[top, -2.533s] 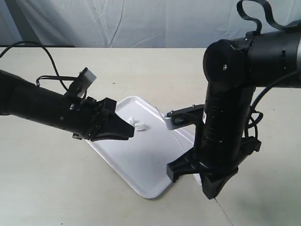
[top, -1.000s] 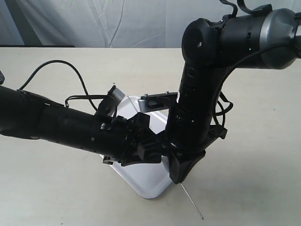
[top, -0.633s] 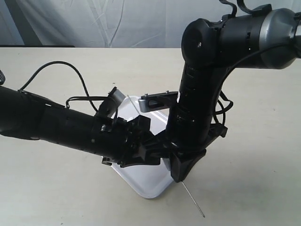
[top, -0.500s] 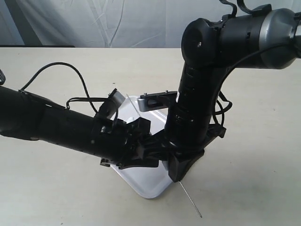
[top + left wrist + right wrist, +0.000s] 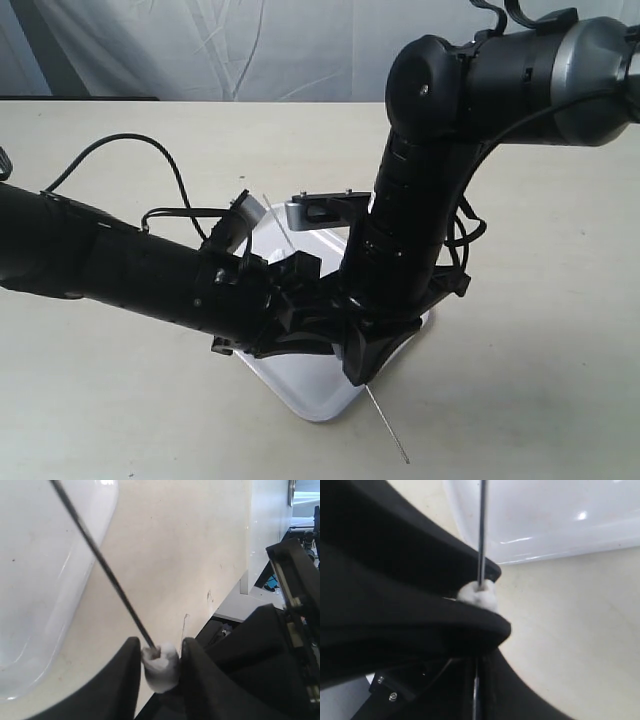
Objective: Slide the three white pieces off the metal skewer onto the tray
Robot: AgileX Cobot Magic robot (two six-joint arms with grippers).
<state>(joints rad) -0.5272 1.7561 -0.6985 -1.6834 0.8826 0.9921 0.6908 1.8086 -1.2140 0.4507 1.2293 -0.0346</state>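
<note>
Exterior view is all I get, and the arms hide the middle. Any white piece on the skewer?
Observer: Yes. The left wrist view shows one white piece threaded on the skewer.
Operator: Gripped?
Observer: The left gripper flanks it on both sides and looks to be touching it.
Operator: What holds the skewer?
Observer: In the right wrist view, the right gripper is shut on the skewer just behind that piece.
</note>
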